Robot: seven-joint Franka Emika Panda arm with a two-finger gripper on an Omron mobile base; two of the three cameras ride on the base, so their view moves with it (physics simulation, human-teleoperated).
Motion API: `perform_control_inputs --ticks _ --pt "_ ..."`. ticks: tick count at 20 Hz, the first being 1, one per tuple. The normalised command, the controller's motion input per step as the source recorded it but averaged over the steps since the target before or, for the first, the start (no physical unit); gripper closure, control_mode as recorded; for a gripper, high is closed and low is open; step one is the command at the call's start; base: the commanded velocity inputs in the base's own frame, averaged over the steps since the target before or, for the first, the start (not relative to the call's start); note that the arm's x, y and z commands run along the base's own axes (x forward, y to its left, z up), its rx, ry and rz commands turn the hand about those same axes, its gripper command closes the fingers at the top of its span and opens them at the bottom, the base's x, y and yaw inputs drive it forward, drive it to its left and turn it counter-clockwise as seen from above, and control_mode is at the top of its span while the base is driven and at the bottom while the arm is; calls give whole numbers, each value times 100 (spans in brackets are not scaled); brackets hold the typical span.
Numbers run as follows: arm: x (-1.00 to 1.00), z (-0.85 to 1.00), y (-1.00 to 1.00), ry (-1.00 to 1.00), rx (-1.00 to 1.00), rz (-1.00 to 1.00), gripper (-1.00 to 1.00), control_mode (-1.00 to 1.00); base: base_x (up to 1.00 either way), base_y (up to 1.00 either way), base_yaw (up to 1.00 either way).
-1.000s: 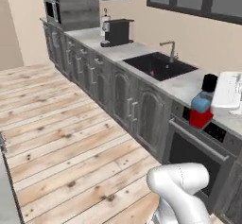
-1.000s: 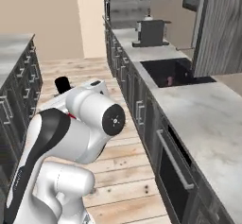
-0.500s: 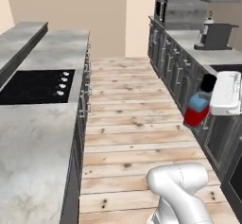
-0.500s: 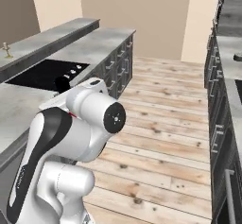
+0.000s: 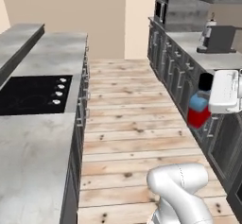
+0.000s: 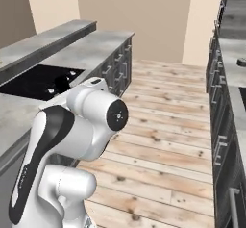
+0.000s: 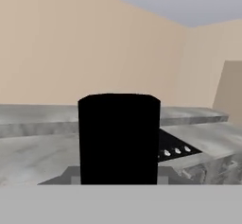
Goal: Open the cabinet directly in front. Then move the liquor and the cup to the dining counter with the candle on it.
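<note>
The pincer point(image 5: 208, 106) is clamped on the liquor point(image 5: 199, 109) — its black cap point(image 7: 118, 138) sits between the 2 finger tips in the hand view. The bottle hangs above the wood floor point(image 5: 132, 119), right of the dining counter point(image 5: 33, 152) — short of its black cooktop point(image 5: 28, 93).
</note>
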Motion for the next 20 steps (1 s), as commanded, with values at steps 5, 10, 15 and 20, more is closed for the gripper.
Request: perform_control_inputs --ticks 5,10,15,20 --pt "0 0 0 0 0 0 100 100 94 -20 -18" --pt "0 0 0 0 0 0 100 100 100 -5 -18" --pt "0 0 0 0 0 0 100 100 100 0 -16" --pt "0 0 0 0 0 0 100 100 100 3 -15"
